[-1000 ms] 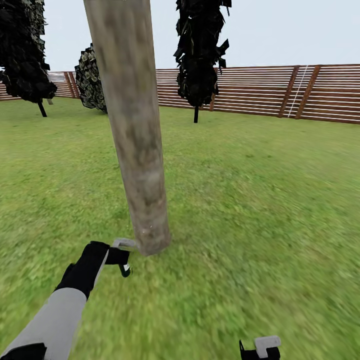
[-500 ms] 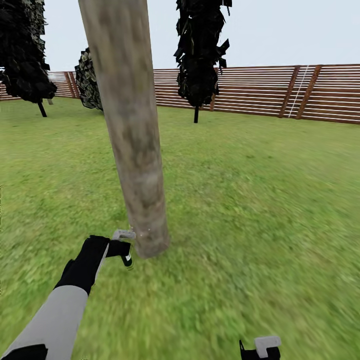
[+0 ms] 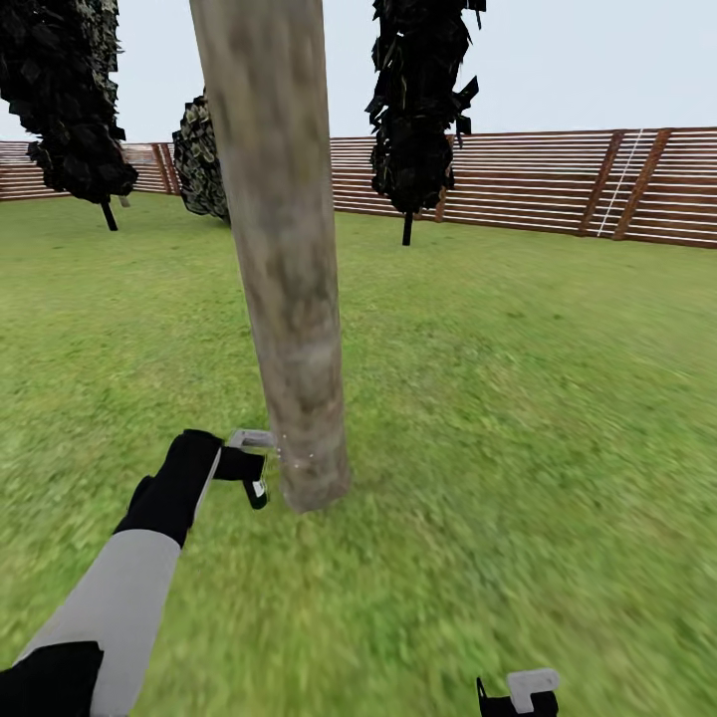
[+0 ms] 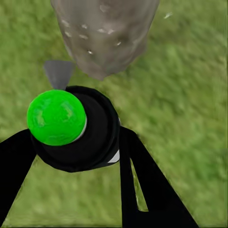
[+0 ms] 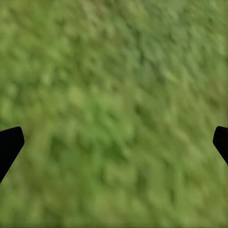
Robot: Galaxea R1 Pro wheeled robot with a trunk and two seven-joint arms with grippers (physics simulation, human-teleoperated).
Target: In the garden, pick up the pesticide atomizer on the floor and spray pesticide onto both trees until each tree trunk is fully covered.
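Note:
A thick trunk (image 3: pixel 289 299) of mottled grey-brown bark rises from the grass (image 3: pixel 518 398) just ahead of me. My left gripper (image 3: pixel 255 476) hangs right beside the trunk's base, shut on the pesticide atomizer (image 3: pixel 257 490), a small dark sprayer with a white mark. In the left wrist view the atomizer (image 4: pixel 76 133) shows a black body and a bright green cap between the dark fingers (image 4: pixel 137 180), facing the trunk's foot (image 4: pixel 104 33), which carries small pale specks. My right gripper (image 3: pixel 518 695) sits low at the picture's bottom edge, open over bare grass (image 5: pixel 114 109).
A brown slatted fence (image 3: pixel 558 184) closes the lawn at the back. Dark narrow trees stand at the far left (image 3: pixel 70 100), behind the trunk (image 3: pixel 204 159) and at the middle back (image 3: pixel 418 110). Open lawn stretches to the right of the trunk.
The head view has shifted, moving everything slightly right. My left gripper with the atomizer has risen a little but come no closer to the trunk. The right gripper has kept its place.

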